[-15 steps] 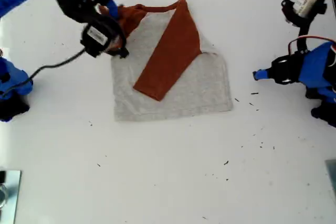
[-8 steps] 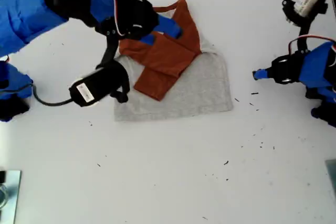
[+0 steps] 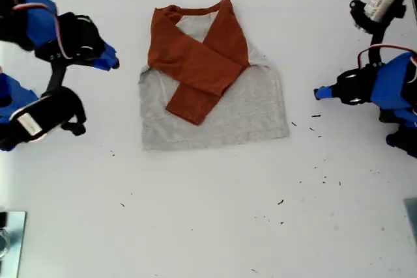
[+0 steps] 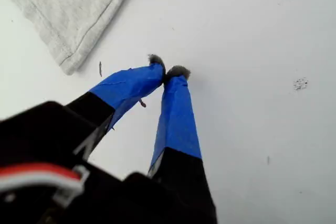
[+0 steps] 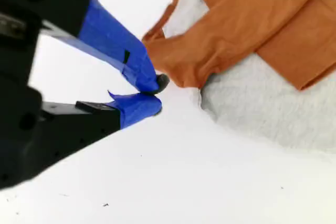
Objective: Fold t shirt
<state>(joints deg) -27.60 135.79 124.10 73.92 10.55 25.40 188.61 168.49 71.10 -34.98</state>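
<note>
The t shirt (image 3: 251, 112) lies flat in the middle of the white table, print hidden. Its grey body faces up with both rust-orange sleeves (image 3: 202, 66) folded across the chest, one over the other. My second gripper (image 3: 111, 64) is at the exterior view's left, shut and holding nothing, a short way off the shirt's shoulder; its wrist view shows the blue tips (image 5: 156, 95) just beside the folded orange cloth (image 5: 252, 30). My first gripper (image 3: 317, 93) rests at the exterior view's right, shut (image 4: 167, 71) and holding nothing, near the grey hem corner (image 4: 73, 9).
A black stand with a white part (image 3: 381, 1) sits at the exterior view's upper right. A metal object (image 3: 10, 239) shows at its lower left edge. Small dark specks (image 3: 316, 125) dot the table (image 3: 208, 213) beside the shirt's hem.
The second arm laid the sleeve at the exterior view's left across the other sleeve, let go, and drew back to that view's left. The first arm has not moved.
</note>
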